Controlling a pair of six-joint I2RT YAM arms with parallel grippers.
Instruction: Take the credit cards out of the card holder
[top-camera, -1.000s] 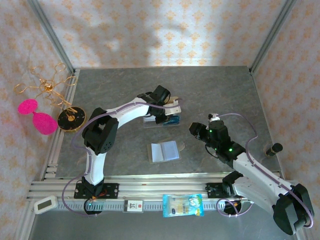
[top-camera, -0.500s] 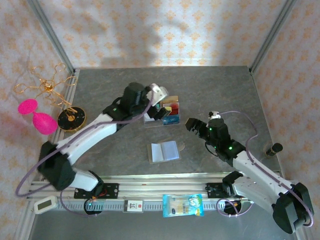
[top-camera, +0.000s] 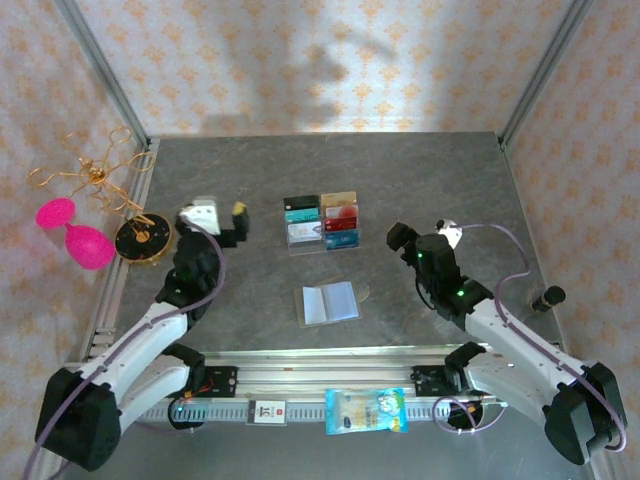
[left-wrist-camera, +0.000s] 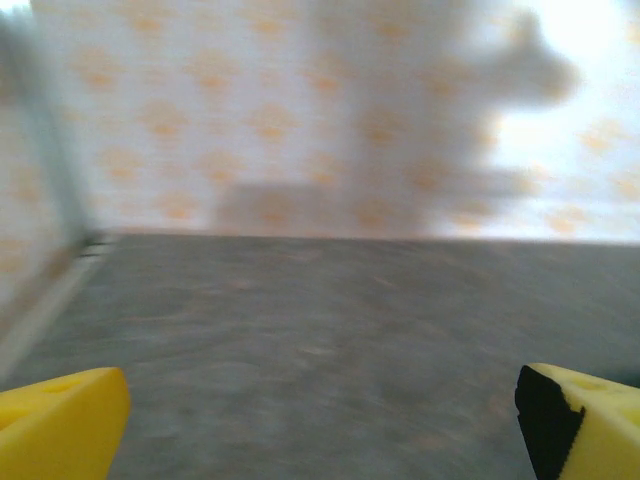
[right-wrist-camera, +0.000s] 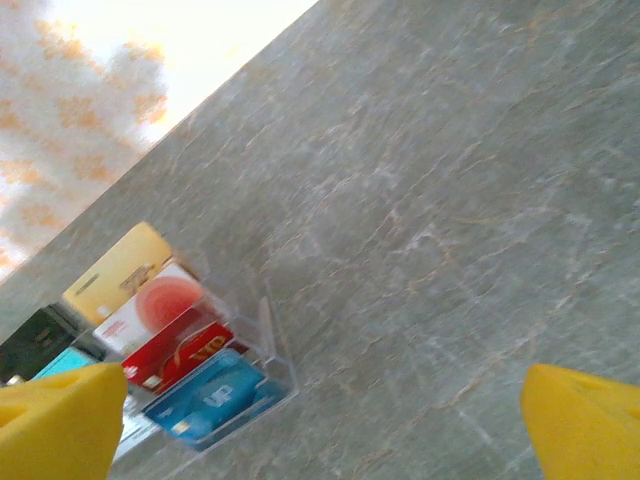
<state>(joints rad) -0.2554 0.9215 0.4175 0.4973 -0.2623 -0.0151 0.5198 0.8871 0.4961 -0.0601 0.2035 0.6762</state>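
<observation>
1. Counting from overhead: two arms, two tools, one card holder (top-camera: 330, 302), one clear tray (right-wrist-camera: 272, 335), all on one grey desk (top-camera: 430, 170).
2. Cards (top-camera: 341, 224): I can tell six apart, all sitting in the tray: black, teal, tan, red-and-white, red and blue. There's a pale patch in the tray's near-left corner that I can't make out.
3. The card holder lies open and flat mid-desk, just nearer than the tray and apart from both tools. I can't tell whether its pockets hold anything.
4. The left tool (top-camera: 222, 212) is released and holds nothing. It sits left of the tray, near a round black disc (top-camera: 140, 238). Its wrist camera is blurry, with a yellow fingertip at each side and bare desk and wallpaper between.
5. The right tool (top-camera: 422, 232) is released too, right of the tray. Its wrist camera gets the cards close up, which the left one doesn't.
6. The overhead view adds one pink thing (top-camera: 75, 235), one gold wire stand (top-camera: 90, 175) and one snack packet (top-camera: 366, 410).
</observation>
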